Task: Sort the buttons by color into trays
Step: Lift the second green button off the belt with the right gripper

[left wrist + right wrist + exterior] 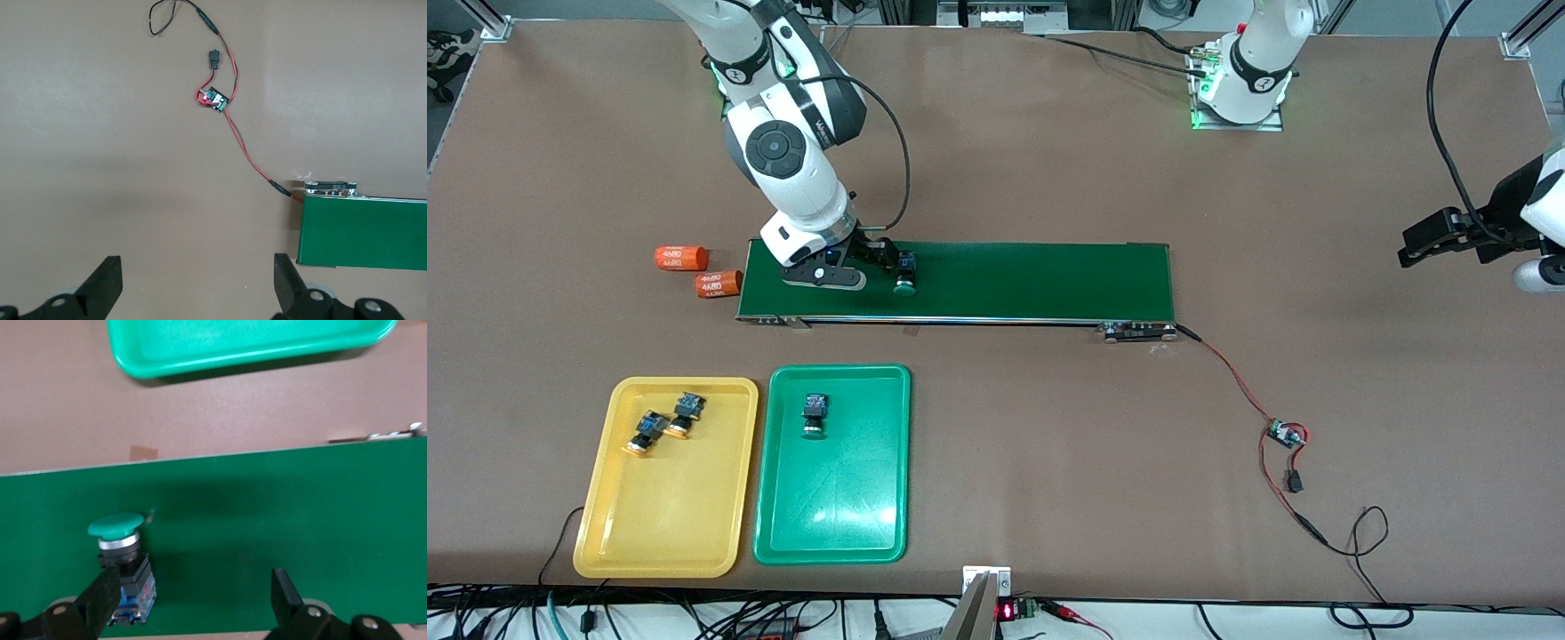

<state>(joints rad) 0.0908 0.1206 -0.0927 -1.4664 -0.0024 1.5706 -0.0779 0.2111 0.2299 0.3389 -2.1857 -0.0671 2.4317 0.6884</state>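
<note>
Trays nearest: yellow tray (665, 524), green tray (831, 516); last green button (905, 274) lies on the belt (1032, 280), cap trayward, against one finger of my spread right gripper (190, 597) (left gripper (193, 283) waits, open).

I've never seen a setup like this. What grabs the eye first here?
The right gripper sits open low over the long dark-green conveyor belt, beside a green-capped push-button switch. Nearer the camera lie a shallow yellow plastic tray holding two orange-capped switches and a matching green tray holding one green-capped one.
</note>
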